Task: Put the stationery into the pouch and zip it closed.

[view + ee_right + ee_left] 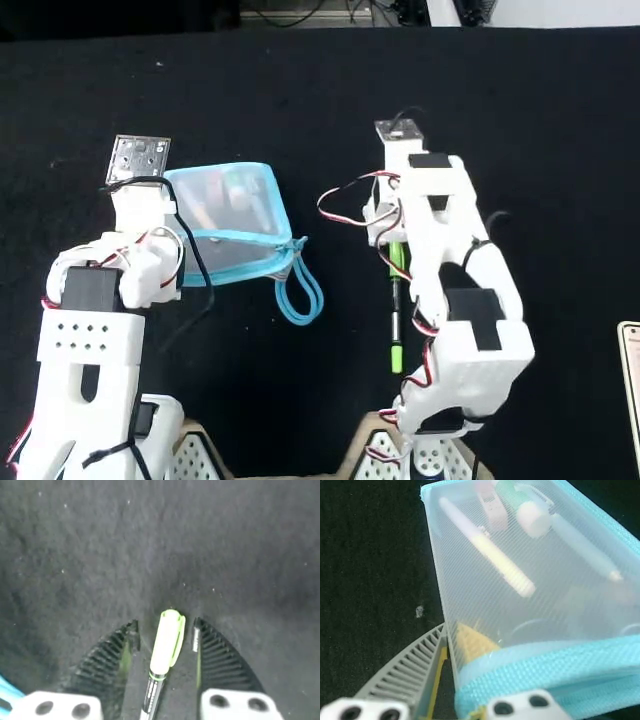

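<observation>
A translucent pouch (pixel 235 220) with a light blue zipper band (pixel 555 667) lies left of centre, holding a pen (pixel 490 555) and other small stationery. My left gripper (pixel 451 630) is at the pouch's near left corner, shut on its edge, with the grey finger (pixel 410 675) outside against the mesh. In the high view that gripper (pixel 170 240) is beside the pouch. A green-capped marker (pixel 397 310) lies on the black table to the right. My right gripper (pixel 165 625) is down over the marker (pixel 167 640), open, one finger on each side of the green cap.
A blue wrist loop (pixel 300 290) trails from the pouch's zipper end toward the marker. A pale card (pixel 630 375) lies at the right edge. The arm bases (pixel 420 450) stand along the front edge of the black cloth (pixel 560 150).
</observation>
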### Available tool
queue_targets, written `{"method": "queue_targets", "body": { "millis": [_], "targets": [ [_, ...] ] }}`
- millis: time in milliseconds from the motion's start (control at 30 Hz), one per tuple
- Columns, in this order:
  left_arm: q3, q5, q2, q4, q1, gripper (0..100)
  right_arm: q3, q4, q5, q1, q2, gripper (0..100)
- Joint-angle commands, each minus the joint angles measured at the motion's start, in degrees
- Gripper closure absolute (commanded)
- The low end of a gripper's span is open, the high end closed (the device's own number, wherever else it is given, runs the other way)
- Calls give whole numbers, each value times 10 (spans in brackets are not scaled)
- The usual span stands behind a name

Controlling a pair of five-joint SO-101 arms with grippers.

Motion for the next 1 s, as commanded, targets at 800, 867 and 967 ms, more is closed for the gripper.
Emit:
{"method": "queue_targets", "body": {
  "millis": [800, 867, 967],
  "targets": [
    [10, -2, 4, 5, 3, 970, -52, 123, -6, 21, -255, 988],
    [10, -2, 4, 5, 3, 970, -57, 132, -9, 18, -313, 988],
    [10, -2, 4, 5, 3, 970, -57, 131, -32, 7, -393, 987]
  ]
}}
